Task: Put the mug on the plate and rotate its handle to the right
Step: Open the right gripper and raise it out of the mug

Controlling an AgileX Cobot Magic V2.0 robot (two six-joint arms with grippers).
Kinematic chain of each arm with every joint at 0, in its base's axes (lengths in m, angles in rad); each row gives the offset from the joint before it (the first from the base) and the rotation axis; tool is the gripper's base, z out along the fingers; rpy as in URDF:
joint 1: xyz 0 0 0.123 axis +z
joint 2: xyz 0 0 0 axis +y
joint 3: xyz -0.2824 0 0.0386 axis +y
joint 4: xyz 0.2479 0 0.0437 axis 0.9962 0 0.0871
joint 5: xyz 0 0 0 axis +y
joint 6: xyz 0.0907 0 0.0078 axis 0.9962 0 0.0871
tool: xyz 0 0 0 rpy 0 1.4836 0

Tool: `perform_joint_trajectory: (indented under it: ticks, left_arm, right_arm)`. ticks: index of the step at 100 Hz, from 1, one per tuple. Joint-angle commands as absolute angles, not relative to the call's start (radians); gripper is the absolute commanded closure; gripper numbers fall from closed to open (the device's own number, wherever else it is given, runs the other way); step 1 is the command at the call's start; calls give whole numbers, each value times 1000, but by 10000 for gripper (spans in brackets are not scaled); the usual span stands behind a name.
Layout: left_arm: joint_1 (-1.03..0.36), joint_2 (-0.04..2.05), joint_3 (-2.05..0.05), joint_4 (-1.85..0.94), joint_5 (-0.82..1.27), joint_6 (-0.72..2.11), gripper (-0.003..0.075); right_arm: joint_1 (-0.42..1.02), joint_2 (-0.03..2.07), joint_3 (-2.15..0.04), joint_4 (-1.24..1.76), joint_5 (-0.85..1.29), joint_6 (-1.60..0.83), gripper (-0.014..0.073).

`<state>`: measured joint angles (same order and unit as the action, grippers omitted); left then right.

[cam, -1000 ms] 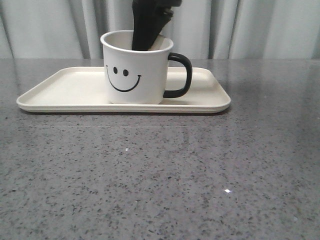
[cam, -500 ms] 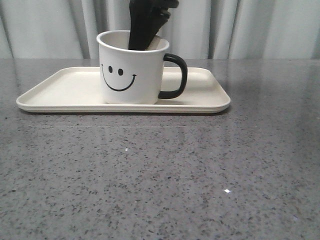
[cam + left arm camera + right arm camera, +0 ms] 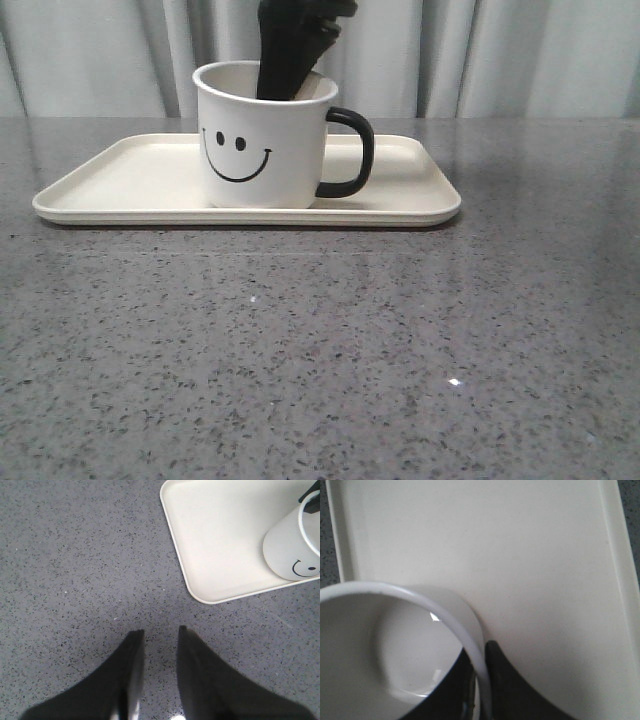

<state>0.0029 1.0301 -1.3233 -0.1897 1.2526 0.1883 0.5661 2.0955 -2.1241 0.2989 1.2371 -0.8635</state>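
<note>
Mug-and-plate work sits on a wide speckled grey table (image 3: 320,350) that fills the lower two thirds of the front view, with pale curtains (image 3: 520,55) across the top.

Next in size, the plate (image 3: 130,185) stretches across the middle of the frame, flat on the table, its low rim unbroken.

On it, a little left of centre, stands the mug (image 3: 262,135), upright, smiley face toward the camera and slightly to the left. Its base looks seated on the plate, though a faint lift cannot be ruled out.

Coming down from the top centre, the right gripper (image 3: 479,680) pinches the mug's wall: in the right wrist view one dark finger lies inside the rim and the other outside, closed on the wall between them.

The left gripper (image 3: 160,635) hangs over bare table near the plate's corner, jaws a narrow gap apart, holding nothing.

Smallest, the handle (image 3: 350,150) juts toward the right of the frame, angled a little toward the camera.

Placement looks done and the handle roughly right. The risk now lies in release: a finger dragging on the wall as it opens or lifts could tip the mug or twist the handle off its heading, and any further turning could skid the plate.
</note>
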Motion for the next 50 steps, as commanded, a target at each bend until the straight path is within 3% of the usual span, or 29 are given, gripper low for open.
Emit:
perform_joint_trajectory:
  ticks: [1,32,50]
  left_arm:
    - [6,1017,-1345,-215,1198,187,553]
    - [6,1017,-1345,-214,1198,187,553]
    - [6,1017,-1345,-214,1198,187,553]
  right_arm:
    - [567,2047,-2145,326,1290,-874,502]
    - [567,2046,-2159,326,1281,-874,485]
    - [567,2046,-2243,326,1297,-861,433]
